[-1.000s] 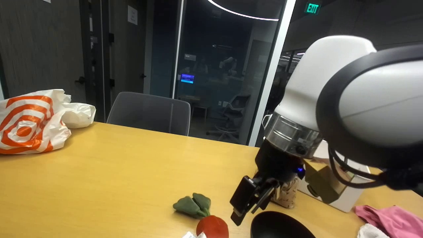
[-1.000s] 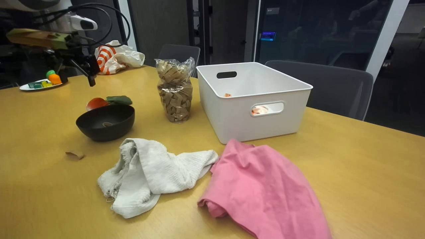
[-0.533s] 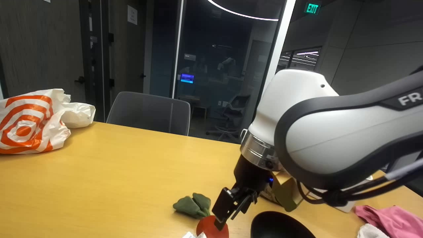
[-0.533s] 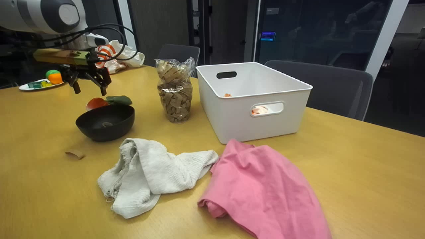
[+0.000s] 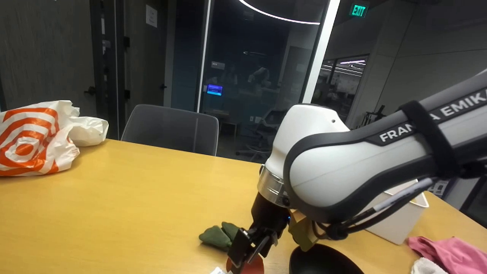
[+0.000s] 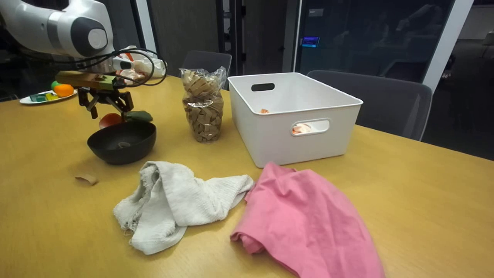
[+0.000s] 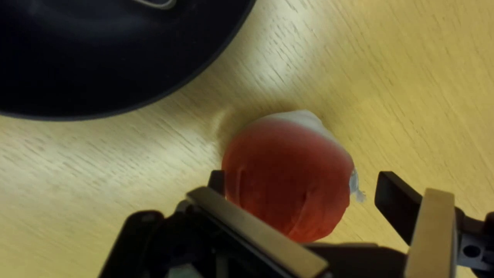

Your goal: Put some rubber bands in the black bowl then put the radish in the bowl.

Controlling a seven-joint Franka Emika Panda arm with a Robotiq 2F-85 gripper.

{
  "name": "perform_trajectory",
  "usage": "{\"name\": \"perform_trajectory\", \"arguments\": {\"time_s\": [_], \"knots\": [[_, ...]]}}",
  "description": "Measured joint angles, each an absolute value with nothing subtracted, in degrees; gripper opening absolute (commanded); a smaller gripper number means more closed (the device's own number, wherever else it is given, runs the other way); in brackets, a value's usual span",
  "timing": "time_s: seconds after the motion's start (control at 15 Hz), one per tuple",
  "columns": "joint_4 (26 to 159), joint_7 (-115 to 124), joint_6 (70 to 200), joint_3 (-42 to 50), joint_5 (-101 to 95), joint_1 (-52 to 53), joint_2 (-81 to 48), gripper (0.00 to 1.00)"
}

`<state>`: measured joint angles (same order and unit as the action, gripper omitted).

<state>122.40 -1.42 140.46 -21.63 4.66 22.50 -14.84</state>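
The radish (image 7: 285,162), red with a white tip and green leaves, lies on the table beside the black bowl (image 7: 96,69). It shows in both exterior views (image 5: 255,264) (image 6: 110,120), partly hidden by the gripper or bowl. My gripper (image 7: 303,183) is open over the radish. One finger appears close to its left side; the other stands apart on its right. The gripper also shows in an exterior view (image 6: 109,112). A curled tan rubber band (image 6: 124,144) lies in the bowl (image 6: 127,154). Another tan band (image 6: 87,178) lies on the table.
A clear bag of tan bands (image 6: 204,106) stands right of the bowl, near a white bin (image 6: 289,143). A white cloth (image 6: 193,200) and a pink cloth (image 6: 308,224) lie in front. A plate (image 6: 26,101) with toy food and a plastic bag (image 5: 34,140) stand farther off.
My gripper has moved down and across toward the radish, from above and beside the bowl to over the radish. The gripper stays open. The radish and bowl have not moved.
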Motion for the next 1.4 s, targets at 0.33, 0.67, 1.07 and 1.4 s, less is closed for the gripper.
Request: {"name": "perform_trajectory", "arguments": {"time_s": [0.33,0.67,1.07,1.4], "knots": [[120.05,-4.61,140.46,-21.74,4.72,22.50,-17.33,0.51],[119.70,-5.50,140.44,-21.76,4.72,22.47,-17.49,0.14],[119.23,-5.59,139.68,-21.78,6.63,21.65,-16.37,0.06],[119.90,-6.00,134.80,-21.54,13.02,18.24,-9.51,0.06]]}}
